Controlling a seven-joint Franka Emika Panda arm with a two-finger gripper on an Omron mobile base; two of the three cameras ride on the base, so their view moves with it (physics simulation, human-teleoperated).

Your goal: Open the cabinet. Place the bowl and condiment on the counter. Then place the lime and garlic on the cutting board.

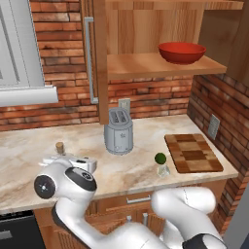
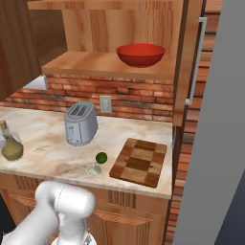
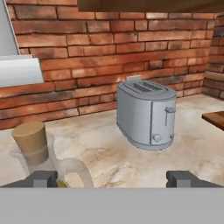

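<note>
The cabinet (image 1: pixel 146 29) stands open, its door (image 1: pixel 99 58) swung out to the left. The red bowl (image 1: pixel 181 52) rests on the lower shelf. The condiment (image 2: pixel 10 144), an olive-green bottle, stands upright on the counter (image 1: pixel 24 146) at the left. Its cork stopper (image 3: pixel 31 142) and loop handle (image 3: pixel 78 169) show close by my left fingertip (image 3: pixel 41 178). My gripper (image 3: pixel 112 180) is open, fingers wide apart, low over the counter and gripping nothing. The lime (image 1: pixel 160 158) and garlic (image 1: pixel 163 170) lie on the counter just left of the cutting board (image 1: pixel 193 152).
A grey toaster (image 1: pixel 118 131) stands on the counter between the condiment and the cutting board. A brick wall runs behind the counter and turns the corner on the right. A pale grey-white unit (image 1: pixel 19 48) hangs at the upper left.
</note>
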